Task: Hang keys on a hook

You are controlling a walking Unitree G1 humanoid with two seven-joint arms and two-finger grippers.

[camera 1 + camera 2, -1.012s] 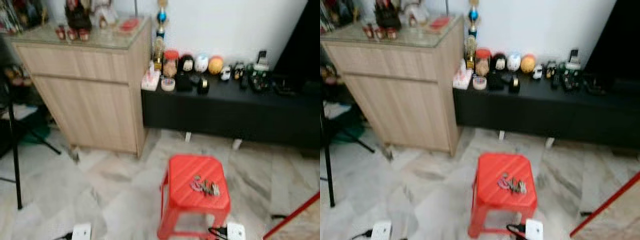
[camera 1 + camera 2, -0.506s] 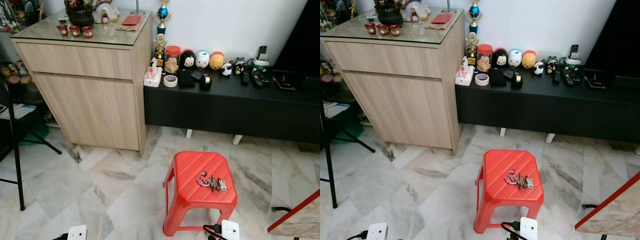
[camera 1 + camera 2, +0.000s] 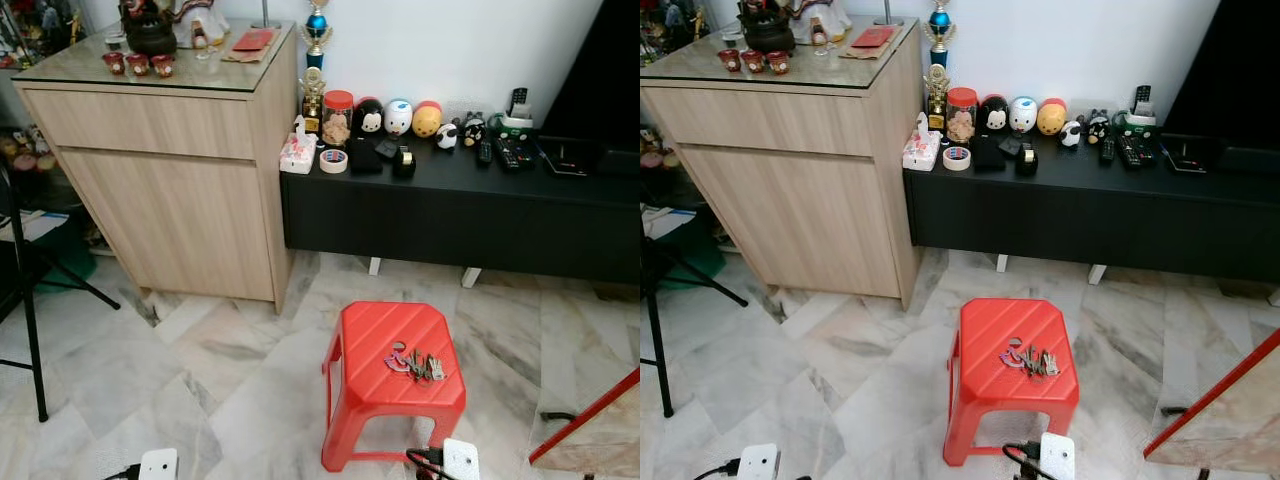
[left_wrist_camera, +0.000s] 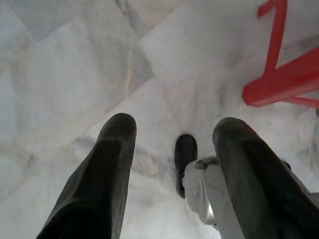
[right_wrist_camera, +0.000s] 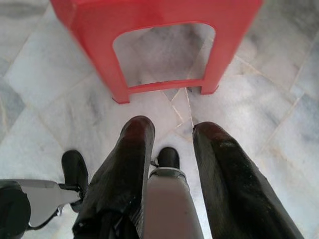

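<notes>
Keys (image 3: 415, 364) lie in a loose bunch on top of the red stool (image 3: 360, 345), toward its right edge, with their long axis running left to right across the seat in the left eye view; both arms hang low and near, so the keys sit ahead of and above the grippers, and by my reading the right arm is the nearer one, since the stool stands right of centre. Far behind the stool a low black cabinet (image 3: 450, 215) runs along the white wall with jars and small figures on it, a pale wooden cupboard (image 3: 170, 170) stands at far left, and the floor is veined grey marble (image 3: 120, 370). No hook can be made out in these pictures. The right eye view shows the same layout, the keys (image 3: 1028, 359) again on the right part of the seat. In the left wrist view the left gripper (image 4: 172, 149) points down at the floor with its two black fingers well apart and nothing between them, a red stool leg off to one side. In the right wrist view the right gripper (image 5: 172, 137) also hangs over the marble, fingers apart and empty, with the stool's legs just ahead.
</notes>
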